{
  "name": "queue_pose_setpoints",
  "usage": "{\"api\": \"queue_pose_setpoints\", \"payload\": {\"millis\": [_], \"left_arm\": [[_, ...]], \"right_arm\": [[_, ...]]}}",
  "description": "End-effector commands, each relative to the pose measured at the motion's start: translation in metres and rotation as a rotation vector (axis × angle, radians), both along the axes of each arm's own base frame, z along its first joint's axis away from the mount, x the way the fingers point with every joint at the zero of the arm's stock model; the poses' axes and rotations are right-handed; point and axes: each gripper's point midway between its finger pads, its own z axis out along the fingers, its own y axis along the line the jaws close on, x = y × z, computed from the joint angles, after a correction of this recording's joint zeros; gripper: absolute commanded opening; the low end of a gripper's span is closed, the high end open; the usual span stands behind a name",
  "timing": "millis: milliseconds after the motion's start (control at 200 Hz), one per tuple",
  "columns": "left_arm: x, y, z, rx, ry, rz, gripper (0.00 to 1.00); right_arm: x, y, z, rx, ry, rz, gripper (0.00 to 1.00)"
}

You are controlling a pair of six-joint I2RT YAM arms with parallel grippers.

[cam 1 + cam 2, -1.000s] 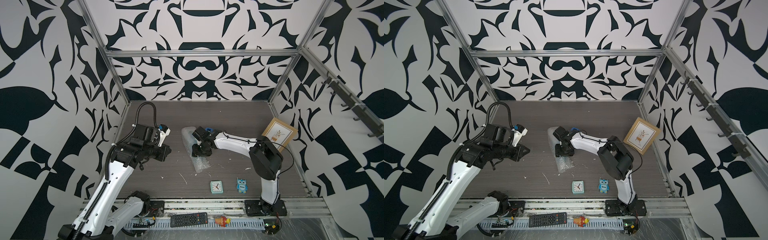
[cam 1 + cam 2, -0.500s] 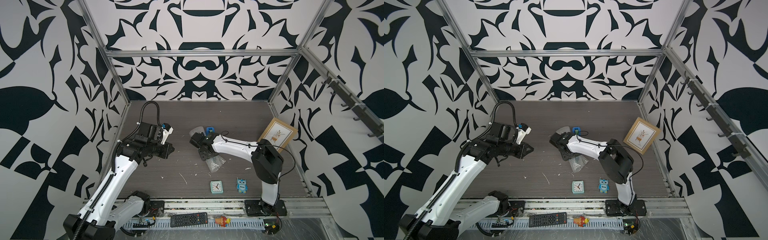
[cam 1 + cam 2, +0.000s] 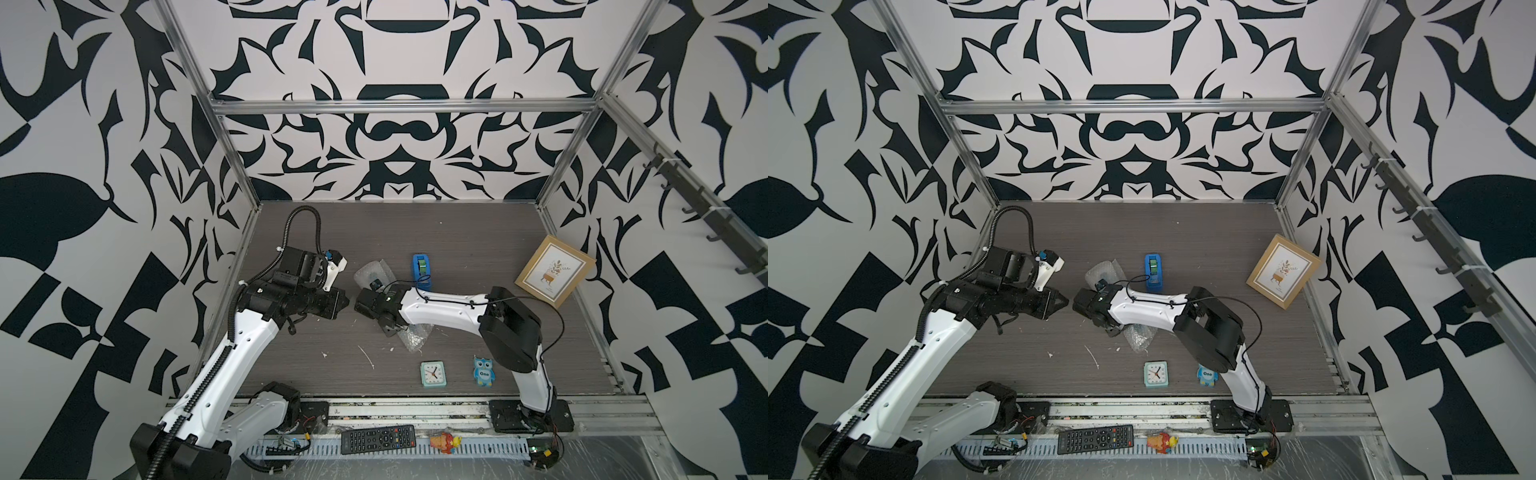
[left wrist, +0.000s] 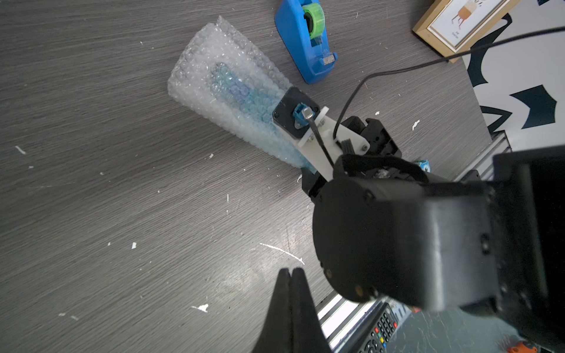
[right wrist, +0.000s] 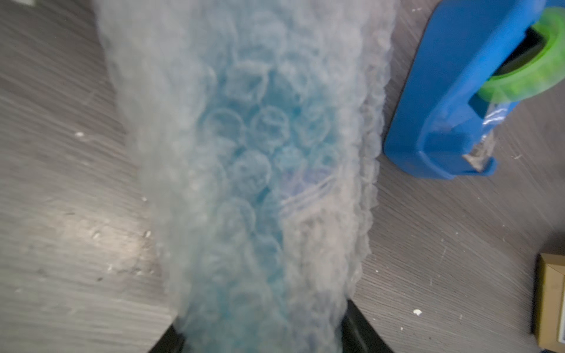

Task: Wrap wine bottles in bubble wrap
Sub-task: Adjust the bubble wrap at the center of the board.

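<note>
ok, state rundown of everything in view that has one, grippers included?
wine bottle: rolled inside the bubble wrap, blue showing through.
bubble wrap: rolled into a tube, gripped mid-length.
right gripper: half open around the bubble wrap.
left gripper: shut, empty, clear of the bundle.
tape dispenser: upright, green roll loaded.
picture frame: leaning on the side wall.
clock: flat, face up.

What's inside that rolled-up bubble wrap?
A bottle of blue liquid shows faintly through the bubble wrap. Its details are blurred by the bubbles, and its lower end is covered by the right arm.
</note>
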Motion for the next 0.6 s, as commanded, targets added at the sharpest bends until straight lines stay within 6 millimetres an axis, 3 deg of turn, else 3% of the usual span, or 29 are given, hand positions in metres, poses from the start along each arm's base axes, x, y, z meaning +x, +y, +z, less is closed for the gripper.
{"api": "queue_pose_setpoints", "payload": {"millis": [0,205,385,595], "left_arm": [[-0.002,-0.001,0.001,-0.013,0.019,0.008,0.00],[-0.003,-0.003,0.001,-0.032,0.039,0.012,0.00],[-0.004,-0.003,0.004,-0.039,0.031,0.016,0.00],[-0.004,-0.002,0.007,-0.040,0.024,0.021,0.00]], "right_arm": [[0.003,0.022,0.038,0.153,-0.050,0.024,0.60],[-0.003,0.033,0.035,0.233,-0.015,0.039,0.64],[-0.004,0.031,0.023,0.205,-0.005,0.049,0.49],[0.006,0.018,0.019,0.080,-0.050,0.074,0.46]]}}
